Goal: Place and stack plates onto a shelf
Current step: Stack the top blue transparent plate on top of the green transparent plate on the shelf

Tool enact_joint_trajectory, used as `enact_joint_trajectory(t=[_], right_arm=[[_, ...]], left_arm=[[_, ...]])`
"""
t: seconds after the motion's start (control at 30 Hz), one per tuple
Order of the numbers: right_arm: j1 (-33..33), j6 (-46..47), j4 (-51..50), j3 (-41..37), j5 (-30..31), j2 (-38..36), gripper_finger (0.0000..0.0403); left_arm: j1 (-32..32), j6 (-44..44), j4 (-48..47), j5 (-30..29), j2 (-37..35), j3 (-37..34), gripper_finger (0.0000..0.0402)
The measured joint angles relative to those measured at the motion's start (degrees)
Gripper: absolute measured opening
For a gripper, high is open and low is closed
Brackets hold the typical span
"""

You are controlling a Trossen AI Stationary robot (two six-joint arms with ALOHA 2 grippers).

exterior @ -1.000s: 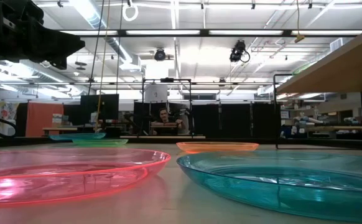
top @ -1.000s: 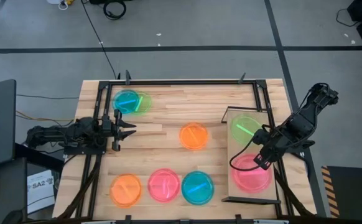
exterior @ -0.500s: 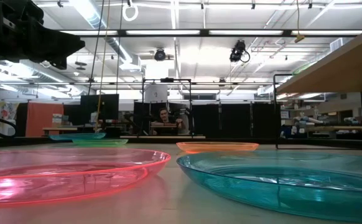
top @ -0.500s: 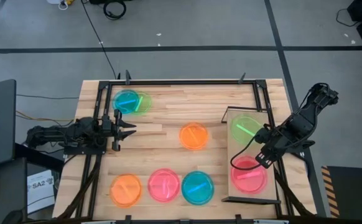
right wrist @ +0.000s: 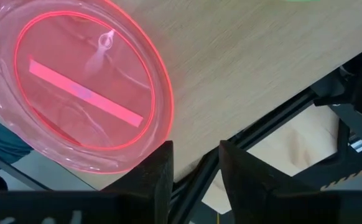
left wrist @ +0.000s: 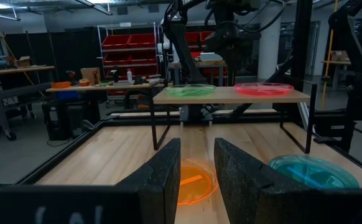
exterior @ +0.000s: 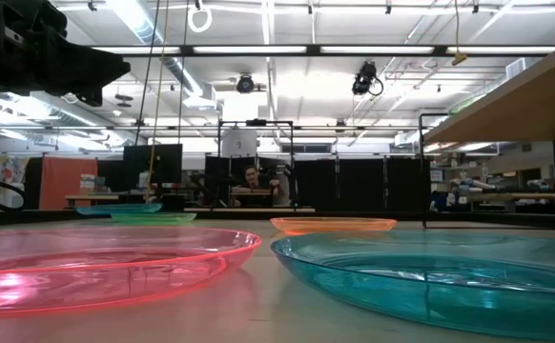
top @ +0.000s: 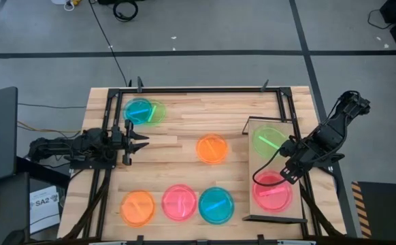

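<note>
The shelf (top: 283, 214) stands at the table's right side. A green plate (top: 269, 141) lies flat on its far half. A pink plate (top: 273, 192) lies flat on its near half and reaches the shelf's left edge. My right gripper (top: 284, 173) hovers open over the shelf between the two plates. In its wrist view the pink plate (right wrist: 84, 93) lies beyond the fingers, untouched. My left gripper (top: 140, 139) waits open at the table's left, pointing toward the orange plate (top: 212, 148) in the middle.
A teal plate (top: 139, 110) lies on a green one at the far left. An orange plate (top: 137, 207), a pink plate (top: 179, 202) and a teal plate (top: 216, 204) line the near edge. A black frame (top: 205, 89) borders the table. A person sits in the room behind.
The pink plate on the shelf has settled a little toward the near edge and lies flat now. My right gripper has stayed almost in place above it.
</note>
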Motion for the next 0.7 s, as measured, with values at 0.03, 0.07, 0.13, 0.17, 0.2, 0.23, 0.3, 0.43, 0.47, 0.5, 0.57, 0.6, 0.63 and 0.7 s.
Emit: enact_joint_trajectory(t=[0.03, 0.07, 0.13, 0.17, 0.2, 0.23, 0.3, 0.43, 0.47, 0.5, 0.57, 0.6, 0.63, 0.7], right_arm=[[0.0, 0.0, 0.0, 0.0, 0.0, 0.0, 0.0136], [0.0, 0.0, 0.1, 0.0, -0.1, 0.0, 0.0135], [0.0, -0.1, 0.1, 0.0, -0.4, 0.0, 0.0134], [0.0, 0.0, 0.1, 0.0, -0.4, 0.0, 0.0133], [0.0, 0.0, 0.1, 0.0, -0.2, 0.0, 0.0133], [0.0, 0.1, 0.1, 0.0, 0.5, 0.0, 0.0133], [0.0, 0.0, 0.1, 0.0, 3.3, 0.0, 0.0133], [0.0, -1.3, 0.1, 0.0, 8.6, -0.9, 0.0133], [-0.1, -1.3, 0.1, 0.0, 9.7, -1.3, 0.0133], [-0.2, -1.4, 0.1, 0.0, 10.7, -1.6, 0.0134], [-0.3, -1.4, 0.1, 0.0, 13.3, -2.4, 0.0134], [-0.4, -1.4, 0.1, 0.0, 14.9, -2.9, 0.0134], [-0.6, -1.5, 0.1, 0.0, 16.7, -3.3, 0.0134], [-1.1, -1.5, 0.1, 0.0, 21.3, -4.0, 0.0133]], left_arm=[[0.0, 0.0, 0.0, 0.0, 0.0, 0.0, 0.0105], [0.0, 0.0, 0.0, 0.0, 0.0, 0.0, 0.0105], [0.0, 0.0, 0.0, 0.0, 0.0, 0.0, 0.0105], [0.0, 0.0, 0.0, 0.0, 0.0, 0.0, 0.0105], [0.0, 0.0, 0.0, 0.0, 0.0, 0.0, 0.0105], [0.0, 0.0, 0.1, 0.0, 0.0, 0.0, 0.0105], [0.0, 0.0, 0.1, 0.0, 0.0, 0.0, 0.0105], [0.0, 0.0, 0.1, 0.0, 0.0, 0.0, 0.0105], [0.0, 0.0, 0.3, 0.0, 0.0, 0.0, 0.0105], [0.0, -0.1, 0.6, 0.0, 0.0, 0.0, 0.0105], [0.0, -1.2, 2.0, -0.2, 0.0, 0.0, 0.0105], [0.0, -2.0, 2.8, -0.6, 0.0, 0.0, 0.0105], [0.0, -3.0, 3.1, -1.0, 0.0, 0.1, 0.0105], [0.0, -3.8, 1.6, -1.7, 0.3, 0.6, 0.0105]])
